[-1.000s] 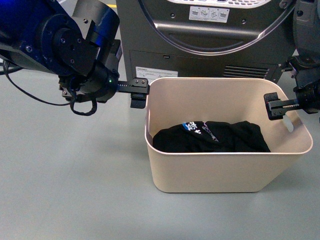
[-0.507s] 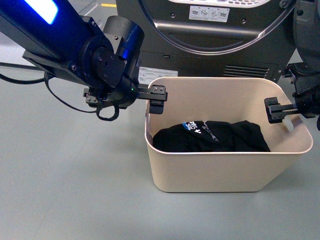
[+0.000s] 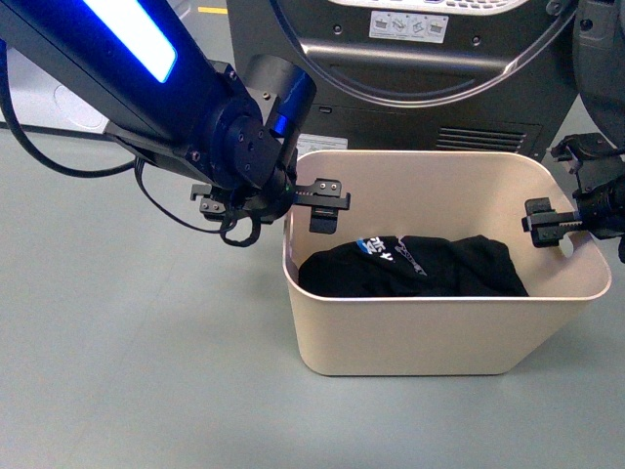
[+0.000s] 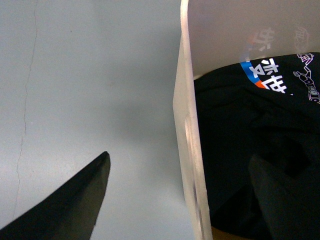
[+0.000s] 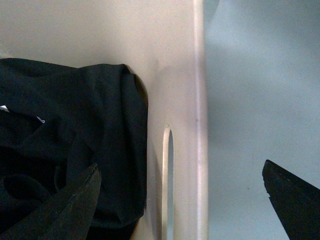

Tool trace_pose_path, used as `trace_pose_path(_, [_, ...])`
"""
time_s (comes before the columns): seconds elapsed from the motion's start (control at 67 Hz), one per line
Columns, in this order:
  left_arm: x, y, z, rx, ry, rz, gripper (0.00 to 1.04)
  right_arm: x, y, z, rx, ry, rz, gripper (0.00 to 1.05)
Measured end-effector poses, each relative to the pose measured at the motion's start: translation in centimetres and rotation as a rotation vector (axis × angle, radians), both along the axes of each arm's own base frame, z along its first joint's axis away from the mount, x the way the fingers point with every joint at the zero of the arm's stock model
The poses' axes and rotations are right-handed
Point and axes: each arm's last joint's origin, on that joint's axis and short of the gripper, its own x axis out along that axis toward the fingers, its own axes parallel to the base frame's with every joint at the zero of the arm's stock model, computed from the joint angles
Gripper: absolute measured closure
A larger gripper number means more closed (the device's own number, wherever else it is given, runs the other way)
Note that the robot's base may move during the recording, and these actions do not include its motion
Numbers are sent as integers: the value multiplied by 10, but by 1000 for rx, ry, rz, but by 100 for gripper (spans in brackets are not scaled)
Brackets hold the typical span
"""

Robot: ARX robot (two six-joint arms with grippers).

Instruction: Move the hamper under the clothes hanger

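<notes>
Barely started, the hamper sits mid-frame on the floor, with left gripper and right gripper each open astride an end wall, clamping nothing, the move itself ahead.

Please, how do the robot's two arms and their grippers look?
The left arm is black with rounded joints, a glowing blue-white strip and a looped black cable at the wrist. The right arm is dark grey. The left gripper and right gripper are black, flat-fingered.

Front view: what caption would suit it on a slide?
Left gripper and right gripper, both open, straddle opposite walls of the beige hamper holding black clothes, before a dryer.
</notes>
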Motion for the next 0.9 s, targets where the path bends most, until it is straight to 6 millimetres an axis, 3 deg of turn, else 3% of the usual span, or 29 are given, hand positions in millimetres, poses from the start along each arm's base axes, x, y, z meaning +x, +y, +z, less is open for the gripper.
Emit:
trace_pose_path(0.537, [-3, -4, -6, 21, 23, 19, 99, 3, 0, 2, 19, -8, 0, 103])
trace_pose_path(0.896, [0, 3, 5, 30, 16, 59, 101, -3, 5, 6, 59, 1, 6, 102])
